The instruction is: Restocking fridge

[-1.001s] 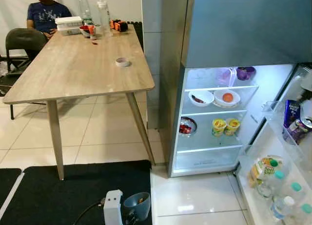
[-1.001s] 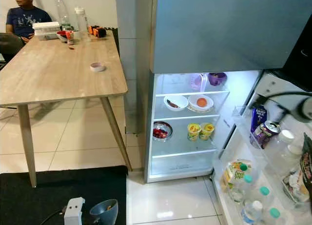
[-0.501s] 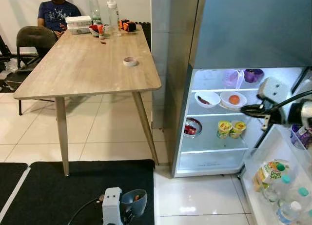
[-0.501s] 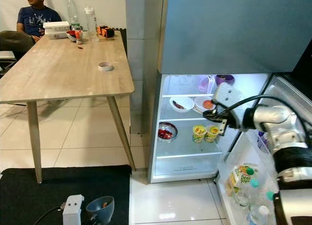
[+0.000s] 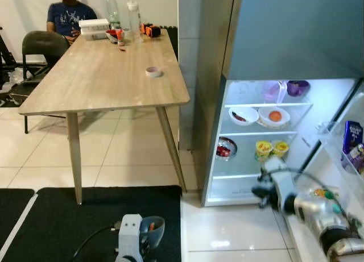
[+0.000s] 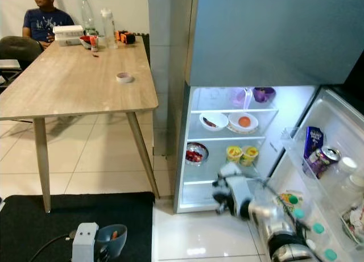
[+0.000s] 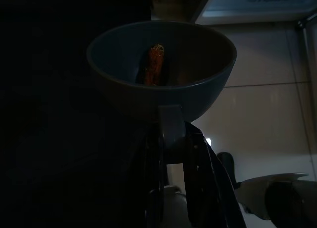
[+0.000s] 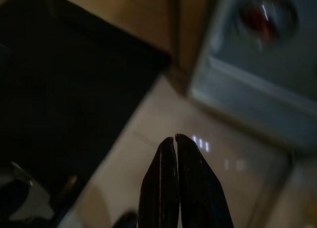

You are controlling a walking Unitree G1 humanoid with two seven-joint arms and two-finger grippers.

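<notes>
Fridge (image 6: 250, 142) open at right of frame.
Left pincer (image 7: 171, 139) grips a bowl (image 7: 161, 67) at bottom; right pincer (image 8: 173, 149) clenched empty, low before the fridge.

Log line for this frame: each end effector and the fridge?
left end effector: shut on bowl, low | right end effector: shut, empty, above floor | fridge: open
</notes>
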